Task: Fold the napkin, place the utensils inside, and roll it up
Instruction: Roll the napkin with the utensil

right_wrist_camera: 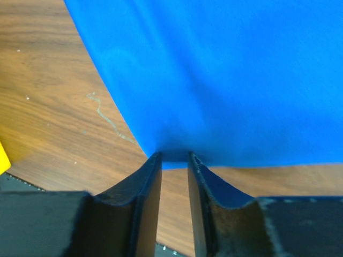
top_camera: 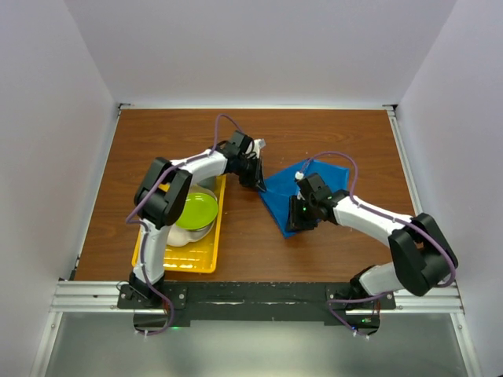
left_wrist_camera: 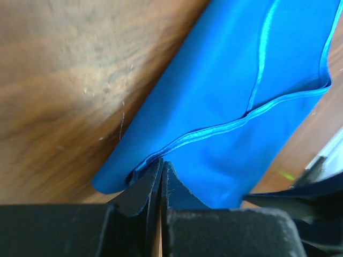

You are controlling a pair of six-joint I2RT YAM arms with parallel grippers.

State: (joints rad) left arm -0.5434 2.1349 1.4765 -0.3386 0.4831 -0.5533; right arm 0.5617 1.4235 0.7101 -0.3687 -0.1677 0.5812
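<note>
The bright blue soft cloth napkin (left_wrist_camera: 225,107) looks light, limp and slippery; left fingers (left_wrist_camera: 140,194) pinch its hemmed edge, right fingers (right_wrist_camera: 143,184) open at a corner: sensible spots.

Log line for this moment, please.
left tool shut on bright blue cloth napkin corner | right tool opening at napkin edge | napkin on brown wooden table

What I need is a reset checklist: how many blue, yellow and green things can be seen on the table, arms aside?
Blue: 1, the napkin
Yellow: 1, the tray
Green: 1, the round dish on the tray
Total: 3
</note>
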